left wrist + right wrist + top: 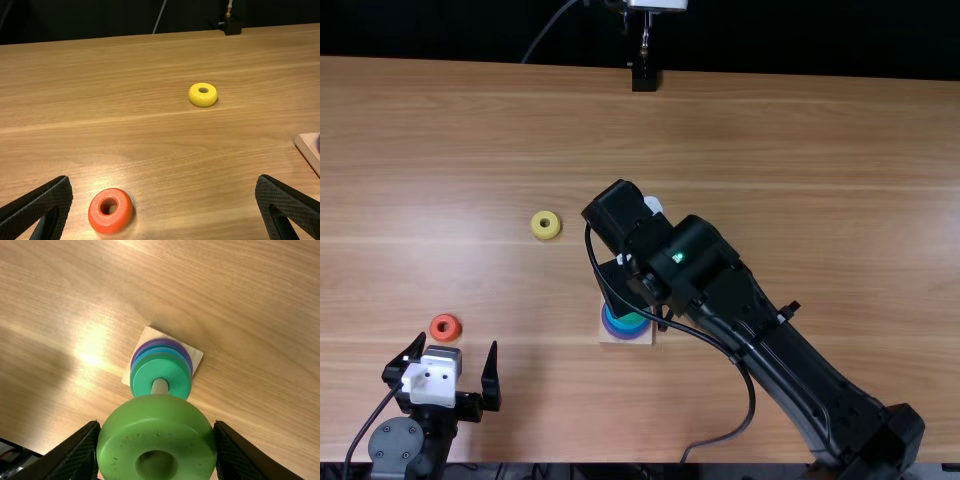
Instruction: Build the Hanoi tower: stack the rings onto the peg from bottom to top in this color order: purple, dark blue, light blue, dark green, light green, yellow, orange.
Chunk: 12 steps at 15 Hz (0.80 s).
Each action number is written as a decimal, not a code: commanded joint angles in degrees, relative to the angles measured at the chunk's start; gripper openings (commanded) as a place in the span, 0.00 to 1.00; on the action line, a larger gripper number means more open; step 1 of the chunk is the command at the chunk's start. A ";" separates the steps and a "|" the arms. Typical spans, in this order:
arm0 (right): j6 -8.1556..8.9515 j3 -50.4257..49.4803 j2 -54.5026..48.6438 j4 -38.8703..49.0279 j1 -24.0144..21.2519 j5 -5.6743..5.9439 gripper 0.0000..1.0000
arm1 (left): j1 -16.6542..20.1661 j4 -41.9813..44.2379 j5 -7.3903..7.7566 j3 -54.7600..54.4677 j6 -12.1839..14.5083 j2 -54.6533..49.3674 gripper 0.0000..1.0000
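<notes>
While the right gripper (620, 288) is over the stack in the top view, its two fingers hold one light green ring (156, 440) between them, one finger against each side; the ring is above the green ring (141, 374), in line with the one peg (160, 386), and whether the peg enters its hole I cannot tell. One square base (196, 356) carries the stack: one purple ring (186, 353) lowest, then blue (159, 350), where I cannot tell one ring from two, and the green one on top. Two rings lie loose on the table (800, 150), flat and well apart: seen from the base in the top view, the one yellow ring (536, 227) is toward eleven o'clock and the one orange ring (436, 328) toward nine. The left gripper (458, 340) is between eight and nine o'clock of the base, its two fingers wide apart with nothing gripped, the orange ring just beyond it toward twelve. One black stand (644, 80) is at the far edge, at twelve o'clock from the base.
</notes>
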 commanded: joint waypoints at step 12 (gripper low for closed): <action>0.66 2.84 3.43 0.74 0.41 0.35 1.00 | 0.24 -4.36 0.68 -6.31 0.62 -0.67 1.00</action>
